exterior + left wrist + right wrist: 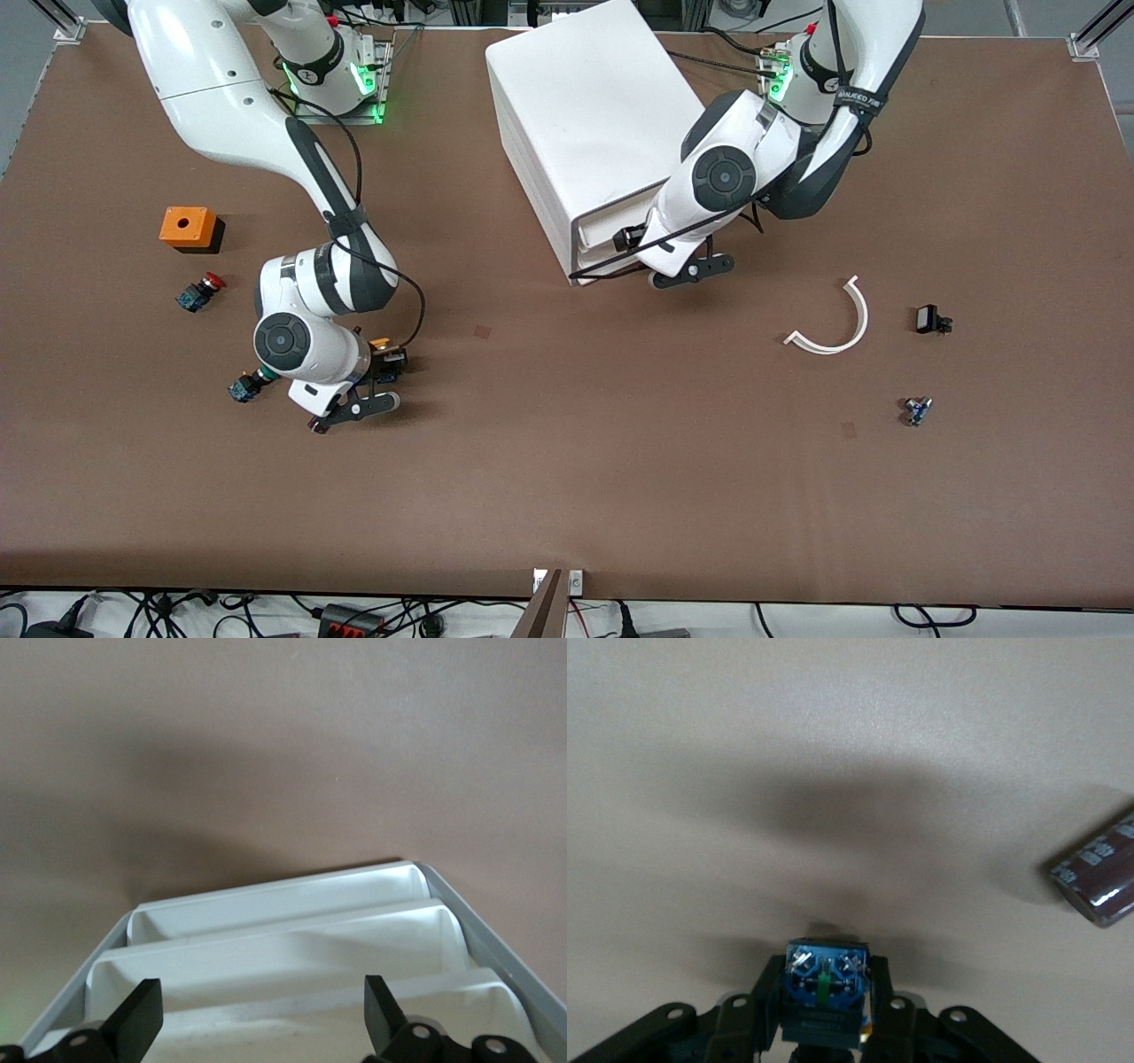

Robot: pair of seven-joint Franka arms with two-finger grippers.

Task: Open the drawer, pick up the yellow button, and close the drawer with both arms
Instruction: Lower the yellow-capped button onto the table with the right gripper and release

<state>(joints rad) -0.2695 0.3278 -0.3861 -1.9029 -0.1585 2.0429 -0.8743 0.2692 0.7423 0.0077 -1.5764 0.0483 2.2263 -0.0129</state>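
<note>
The button [382, 348], with an orange-yellow cap and a blue base, sits between the fingers of my right gripper [388, 361], low over the table toward the right arm's end. In the right wrist view the button's blue base [824, 974] faces the camera and the right gripper [825, 992] is shut on it. The white cabinet [576, 106] stands in the middle at the back. My left gripper [631, 237] is at the cabinet's front by the top drawer [602, 223]. In the left wrist view the left gripper [261, 1010] is open, its fingers straddling the drawer's front lip [292, 1028].
An orange box [188, 228], a red-capped button [200, 291] and a green-capped button [246, 385] lie near the right arm. A white curved piece [860, 304] and two small dark parts [930, 319] [918, 410] lie toward the left arm's end. A dark red cylinder [1099, 873] lies on the table.
</note>
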